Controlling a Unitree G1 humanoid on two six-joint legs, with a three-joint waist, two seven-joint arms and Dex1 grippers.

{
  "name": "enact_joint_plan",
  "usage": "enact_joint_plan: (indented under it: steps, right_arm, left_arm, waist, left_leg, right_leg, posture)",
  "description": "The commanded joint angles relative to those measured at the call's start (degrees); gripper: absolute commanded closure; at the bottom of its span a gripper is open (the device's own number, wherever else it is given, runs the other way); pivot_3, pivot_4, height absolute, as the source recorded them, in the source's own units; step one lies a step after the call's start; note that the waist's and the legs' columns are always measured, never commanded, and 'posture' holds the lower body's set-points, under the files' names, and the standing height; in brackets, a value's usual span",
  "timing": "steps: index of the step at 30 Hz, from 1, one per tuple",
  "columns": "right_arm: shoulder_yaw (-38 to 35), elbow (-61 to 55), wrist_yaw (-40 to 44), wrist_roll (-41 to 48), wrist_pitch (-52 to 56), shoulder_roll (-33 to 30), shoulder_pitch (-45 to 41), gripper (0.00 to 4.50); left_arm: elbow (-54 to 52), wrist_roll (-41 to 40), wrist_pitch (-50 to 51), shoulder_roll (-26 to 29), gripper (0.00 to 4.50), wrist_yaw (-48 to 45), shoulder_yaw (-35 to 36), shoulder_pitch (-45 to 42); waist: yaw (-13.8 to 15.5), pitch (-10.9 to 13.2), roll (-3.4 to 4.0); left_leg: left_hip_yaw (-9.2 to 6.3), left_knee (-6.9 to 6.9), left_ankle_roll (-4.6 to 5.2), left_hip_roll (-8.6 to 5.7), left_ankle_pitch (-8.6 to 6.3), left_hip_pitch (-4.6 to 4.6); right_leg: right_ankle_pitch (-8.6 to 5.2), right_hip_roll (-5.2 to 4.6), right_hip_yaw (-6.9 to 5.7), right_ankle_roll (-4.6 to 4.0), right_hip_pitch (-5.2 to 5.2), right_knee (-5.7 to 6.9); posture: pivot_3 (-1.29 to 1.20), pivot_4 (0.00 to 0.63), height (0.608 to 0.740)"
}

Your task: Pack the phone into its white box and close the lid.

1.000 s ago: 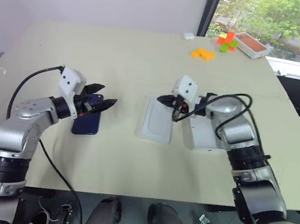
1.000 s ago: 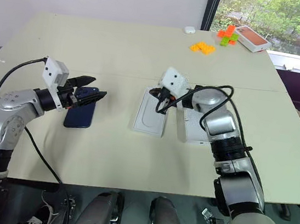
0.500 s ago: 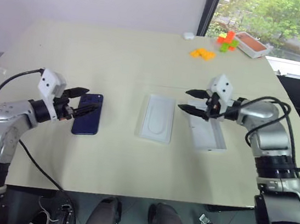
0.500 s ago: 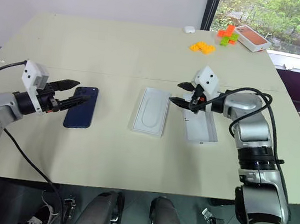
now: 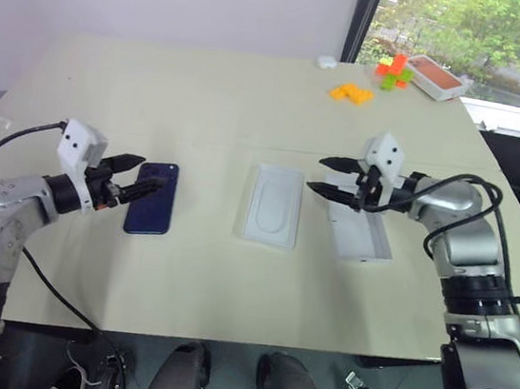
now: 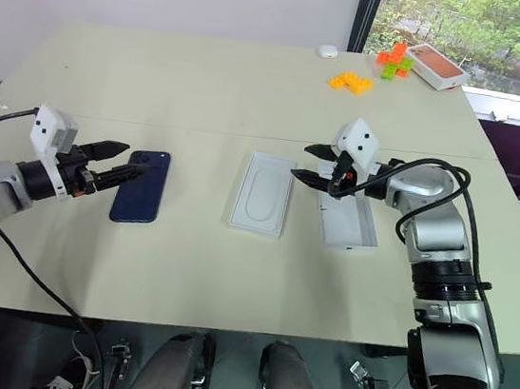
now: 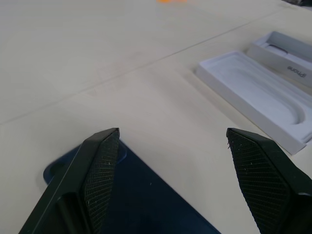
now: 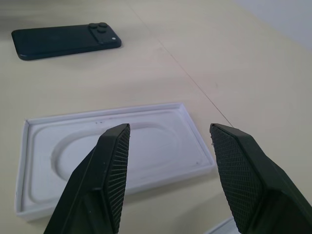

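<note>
left gripper [image 5: 129,187] hangs at the left of the head view, fingers spread wide and empty, tips over the far-left corner of the phone [image 5: 152,198]. the phone lies flat just to the gripper's right, long axis running toward the top of the frame, so this arm is the nearer one. right of centre lies the thin white insert [image 5: 273,204]. beyond it the right gripper [image 5: 331,176], parted and holding nothing, hovers by the white box [image 5: 362,235]. a second ago the left gripper sat over the phone and has since drawn back leftward; the right one was shut at the insert and has opened and swung right.
</note>
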Motion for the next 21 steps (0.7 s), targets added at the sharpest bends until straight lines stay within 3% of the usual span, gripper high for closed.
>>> enact_joint_plan:
  steps: [1,12,18,21]
  right_arm:
    - [0.3,-1.8,-1.4,-0.5,-1.8,0.9,-1.8,1.79]
    - [3.6,-1.5,-4.7,-3.4,-4.2,5.0,-2.7,1.79]
    - [7.4,-1.4,-8.2,-6.7,-6.0,9.8,-3.4,1.79]
    - [11.6,-1.6,-10.2,-11.0,-8.7,11.9,-4.0,1.79]
  left_arm:
    - [-0.3,-0.1,-1.0,1.0,0.79,0.4,2.6,0.6]
    - [2.3,-5.4,7.9,1.1,0.79,2.2,6.9,0.7]
    - [4.6,-4.0,5.2,0.2,0.79,4.1,7.8,1.7]
    - [6.5,-5.9,9.5,0.6,0.79,5.3,8.3,1.5]
  waist:
    - [0.1,0.0,0.0]
    - [-0.1,0.0,0.0]
    - [0.0,0.0,0.0]
    - [0.0,0.0,0.0]
  left_leg:
    - [0.0,0.0,0.0,0.0,0.0,0.0]
    - [0.0,0.0,0.0,0.0,0.0,-0.02]
    - [0.0,-0.04,-0.01,0.0,0.0,-0.02]
    - [0.0,-0.04,-0.01,0.0,0.0,-0.03]
  right_leg:
    - [0.0,0.0,0.0,0.0,0.0,0.0]
    - [0.0,-0.04,0.0,-0.01,-0.02,-0.02]
    - [0.0,-0.04,0.0,-0.01,-0.06,0.0]
    - [0.0,-0.07,0.01,-0.01,-0.07,-0.01]
  posture:
    - [0.0,0.15,0.74]
    - [0.0,0.15,0.74]
    - [0.0,0.15,0.74]
    - [0.0,0.15,0.74]
